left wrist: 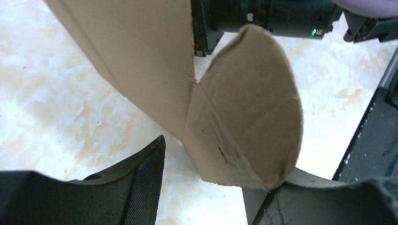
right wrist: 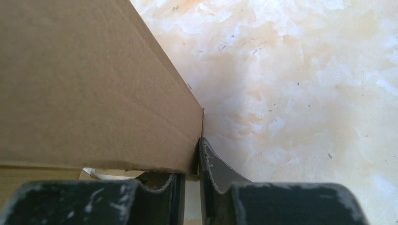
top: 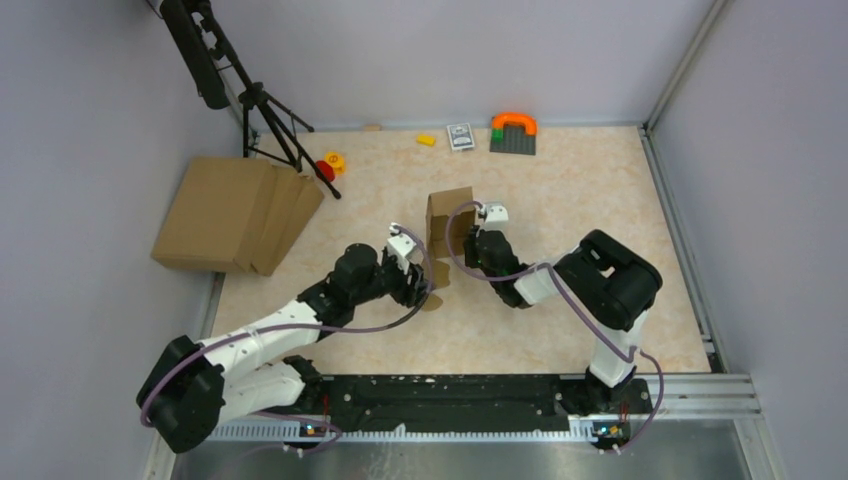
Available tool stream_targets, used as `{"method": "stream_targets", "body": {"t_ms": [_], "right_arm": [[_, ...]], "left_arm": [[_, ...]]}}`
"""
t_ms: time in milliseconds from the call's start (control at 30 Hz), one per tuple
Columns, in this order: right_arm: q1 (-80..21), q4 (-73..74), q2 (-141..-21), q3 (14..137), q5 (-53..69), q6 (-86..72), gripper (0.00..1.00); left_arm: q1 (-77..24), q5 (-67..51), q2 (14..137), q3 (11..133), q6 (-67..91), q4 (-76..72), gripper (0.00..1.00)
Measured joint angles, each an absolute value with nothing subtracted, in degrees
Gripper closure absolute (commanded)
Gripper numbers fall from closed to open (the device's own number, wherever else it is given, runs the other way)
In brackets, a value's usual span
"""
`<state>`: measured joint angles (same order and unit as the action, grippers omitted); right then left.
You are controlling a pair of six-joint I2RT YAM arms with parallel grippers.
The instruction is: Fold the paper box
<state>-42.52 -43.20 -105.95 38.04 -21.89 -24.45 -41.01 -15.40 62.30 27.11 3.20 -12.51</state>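
Partly folded paper box [top: 450,225]: standing upright, rounded tab [left wrist: 248,108] hanging loose.
Left gripper [left wrist: 218,164]: gaping, holding nothing.
Right gripper [right wrist: 190,164]: pinching its wall.
Remaining: tucking flaps, seemingly.

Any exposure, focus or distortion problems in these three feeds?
Top external: even light, sharp, faint shadows, walls lean from the wide lens. Left wrist: paper box close and slightly soft, table washed out at right. Right wrist: table bleached toward the top right, fingers at the bottom edge dark and soft.
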Motion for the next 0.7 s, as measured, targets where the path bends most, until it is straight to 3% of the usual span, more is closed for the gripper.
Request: {"method": "stream_targets", "body": {"t_ms": [67, 533, 700], "right_arm": [[-42.6, -43.2, -106.0, 38.0, -22.2, -24.4, 1.00], [-42.6, -40.7, -104.4, 37.9, -22.7, -24.8, 1.00], [-42.6, -34.8, -101.5, 37.9, -22.7, -26.8, 1.00]], "left_arm": [[-41.0, -13.8, 60.6, 27.1, 4.9, -11.4, 0.38], [-41.0, -8.3, 54.8, 26.8, 13.3, -6.3, 0.35], [-41.0, -8.1, 49.7, 27.0, 15.0, -1.5, 0.27]]}}
